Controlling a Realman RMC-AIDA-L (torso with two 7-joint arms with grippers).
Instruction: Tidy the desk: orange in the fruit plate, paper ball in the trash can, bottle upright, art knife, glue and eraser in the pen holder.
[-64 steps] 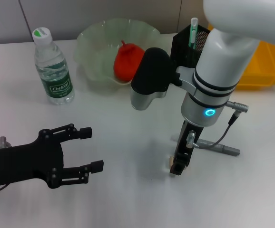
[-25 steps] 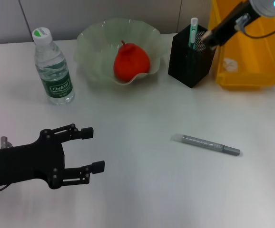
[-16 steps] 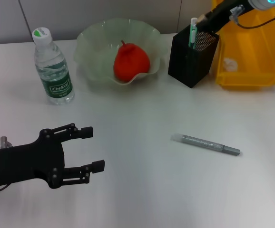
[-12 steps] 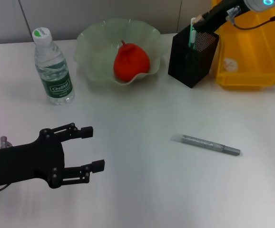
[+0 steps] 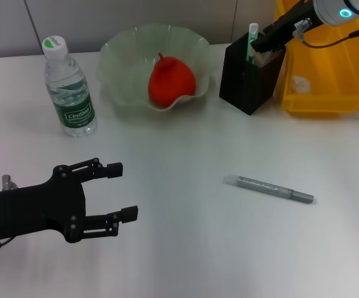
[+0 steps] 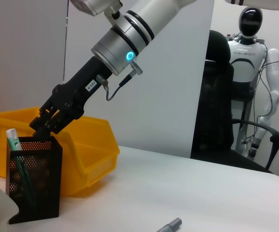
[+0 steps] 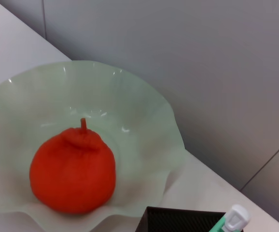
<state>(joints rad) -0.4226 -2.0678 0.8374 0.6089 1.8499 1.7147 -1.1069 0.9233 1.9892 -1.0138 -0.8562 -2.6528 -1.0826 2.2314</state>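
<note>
**Right claw over the pen holder, left claw idle and wide**

The right claw sits at the open top of the black mesh pen holder, tip at the rim; the left wrist view shows the same, the claw angled down onto the holder. Whether its fingers are spread or closed cannot be told, and nothing can be seen held in it. A green and white glue stick stands in the holder, just beside the claw tip. The yellow bin is right behind the claw and touches the holder's side; a white paper ball lies inside it.

The orange rests in the pale green fruit plate, on the far side of the holder from the bin; the right wrist view looks down on the orange in the plate. The water bottle stands upright, left of the plate and well apart from the right claw. A grey art knife lies flat on the white worktop, well apart from the right claw, in front of the holder.

The left claw hovers low over the left part of the worktop, fingers spread wide, holding nothing, well apart from the bottle and the knife.
</note>
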